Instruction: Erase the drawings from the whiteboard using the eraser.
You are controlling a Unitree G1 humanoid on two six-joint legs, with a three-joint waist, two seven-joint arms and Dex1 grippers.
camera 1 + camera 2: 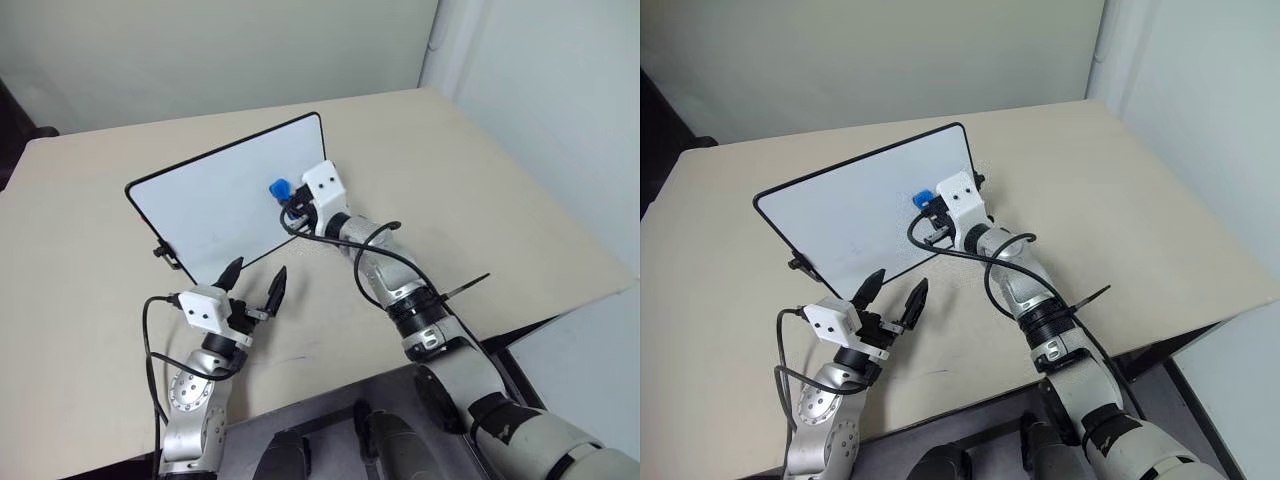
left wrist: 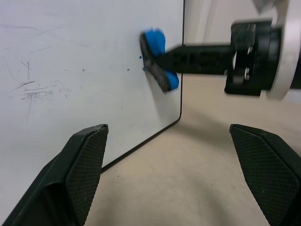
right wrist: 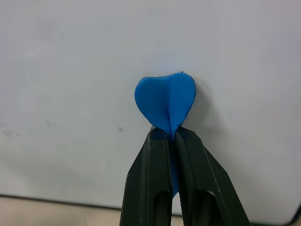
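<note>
Right gripper [image 3: 170,136] clamped on the eraser [image 3: 165,101], pressing it to the whiteboard [image 1: 215,205] — wiping underway; left gripper [image 1: 255,282] idle, fingers spread — next, sweep across.

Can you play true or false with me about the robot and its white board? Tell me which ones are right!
1. The right gripper is pinching the blue eraser. True.
2. The eraser is lying flat on the table. False: it is pressed against the whiteboard, near the board's right edge.
3. The left gripper has its fingers spread apart and holds nothing. True.
4. The whiteboard lies flat on the table. False: it stands tilted up on the table.
5. The left gripper is holding the whiteboard. False: it sits in front of the board's lower edge with nothing between its fingers.
</note>
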